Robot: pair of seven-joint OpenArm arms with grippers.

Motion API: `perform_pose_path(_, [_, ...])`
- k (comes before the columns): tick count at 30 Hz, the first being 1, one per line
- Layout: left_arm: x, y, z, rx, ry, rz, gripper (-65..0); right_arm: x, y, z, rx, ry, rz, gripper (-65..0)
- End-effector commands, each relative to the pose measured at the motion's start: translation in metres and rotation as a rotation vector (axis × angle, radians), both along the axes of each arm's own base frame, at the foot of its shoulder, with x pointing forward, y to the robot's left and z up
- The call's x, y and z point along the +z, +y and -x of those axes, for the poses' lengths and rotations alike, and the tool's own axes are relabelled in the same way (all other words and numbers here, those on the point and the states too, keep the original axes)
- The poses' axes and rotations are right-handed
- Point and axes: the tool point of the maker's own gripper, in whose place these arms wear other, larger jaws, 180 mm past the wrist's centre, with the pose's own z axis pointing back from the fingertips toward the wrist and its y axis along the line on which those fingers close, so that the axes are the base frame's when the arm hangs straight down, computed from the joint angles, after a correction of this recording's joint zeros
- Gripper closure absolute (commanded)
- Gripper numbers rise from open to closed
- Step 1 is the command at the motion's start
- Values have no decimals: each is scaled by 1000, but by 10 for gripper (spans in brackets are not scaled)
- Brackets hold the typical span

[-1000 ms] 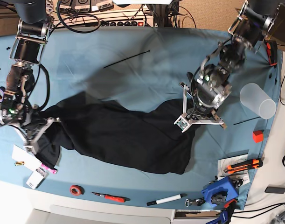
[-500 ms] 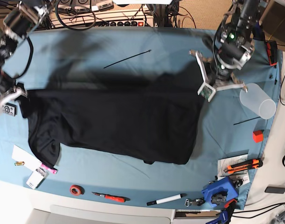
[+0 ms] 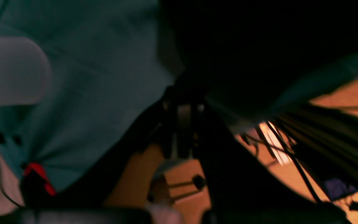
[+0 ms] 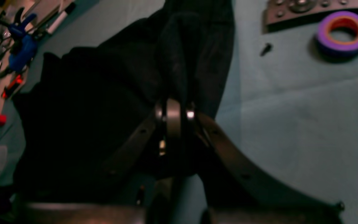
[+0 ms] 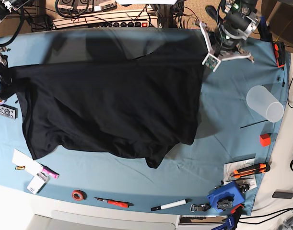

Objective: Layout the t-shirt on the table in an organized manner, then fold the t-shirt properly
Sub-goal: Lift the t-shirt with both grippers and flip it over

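Observation:
The black t-shirt (image 5: 112,105) hangs stretched wide between both grippers, its top edge along the far side of the table (image 5: 232,120) and its lower hem trailing on the blue cloth. No print shows. My left gripper (image 5: 206,58) is at the far right, shut on the shirt's right corner; in the left wrist view its fingertips (image 3: 182,102) pinch dark t-shirt fabric (image 3: 259,46). My right gripper (image 5: 2,72) is at the far left edge, shut on the other corner. The right wrist view shows the jaws (image 4: 174,107) clamped on a bunched fold of the t-shirt (image 4: 104,109).
A clear plastic cup (image 5: 265,103) and a red cube (image 5: 265,139) are at the right edge. An orange knife (image 5: 249,170), blue tool (image 5: 225,196), marker (image 5: 171,205) and red tape roll (image 5: 78,194) line the front. Purple tape (image 4: 343,31) and a remote (image 5: 3,111) lie at the left.
Both grippers have risen and moved toward the far edge and apart. The shirt went from a wide but slack spread to a wider, taut sheet and slid farther back.

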Motion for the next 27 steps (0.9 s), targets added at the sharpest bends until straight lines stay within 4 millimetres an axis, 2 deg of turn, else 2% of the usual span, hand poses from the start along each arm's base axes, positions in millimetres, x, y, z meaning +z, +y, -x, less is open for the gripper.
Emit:
perform_pose_path(1, [5,6,-2,12,-22,-27,0,20,-8,-5,1,-52,46,0])
perform_pose_path(4, [7,4,-5,6,-42,-14,0,20,-5,-7,27,-55,68,0])
perform_pose_path(7, [19,-5,-18,-15,-133,31,0,17,-2,-9,43,-44,72,0])
perform_pose_path(10, [41,-17,-41,-54,-266,89,0,-7,1,-8,65,74,114,0])
perform_pose_path(12, [57,-27,-59,-97,-331,130,0,-18,5,-20,76,110,154,0])
perform_pose_path(15, [46,-27,-91,-97,-336,142,0,-23,21,-50,119,118,180,0])
perform_pose_path(18, [49,-25,-132,-60,-381,146,0,-8,39,-95,154,49,220,0])
perform_pose_path(22, [72,-30,-188,-47,-479,210,0,28,48,-160,116,-40,341,0])
perform_pose_path(27, [97,-24,-263,-42,-528,215,0,91,52,-237,39,-163,539,0])
